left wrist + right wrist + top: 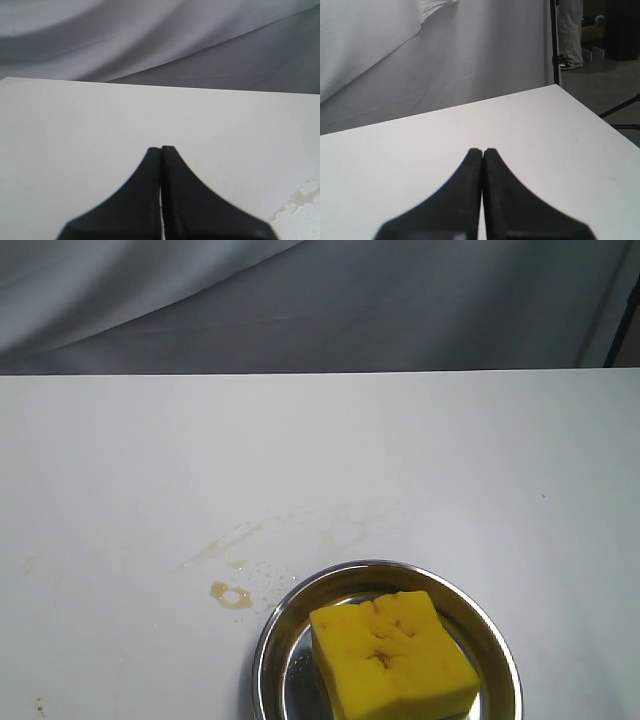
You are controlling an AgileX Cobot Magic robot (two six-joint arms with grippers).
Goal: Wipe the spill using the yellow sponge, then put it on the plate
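The yellow sponge [393, 655] lies on the plate [275, 630] at the front of the white table, its pitted top face stained brownish. Left of the plate a small amber ring of the spill [231, 594] remains, with faint smears [225, 540] and droplets running toward the back. In the left wrist view pale wet residue [299, 210] shows at the frame's edge. My left gripper [161, 148] is shut and empty over bare table. My right gripper [483, 150] is shut and empty too. Neither gripper shows in the exterior view.
The white table [120, 460] ends at a back edge against a grey cloth backdrop [320, 300]. In the right wrist view the table's corner [555, 86] shows, with a stand pole [553, 40] and a person's legs [570, 30] beyond it.
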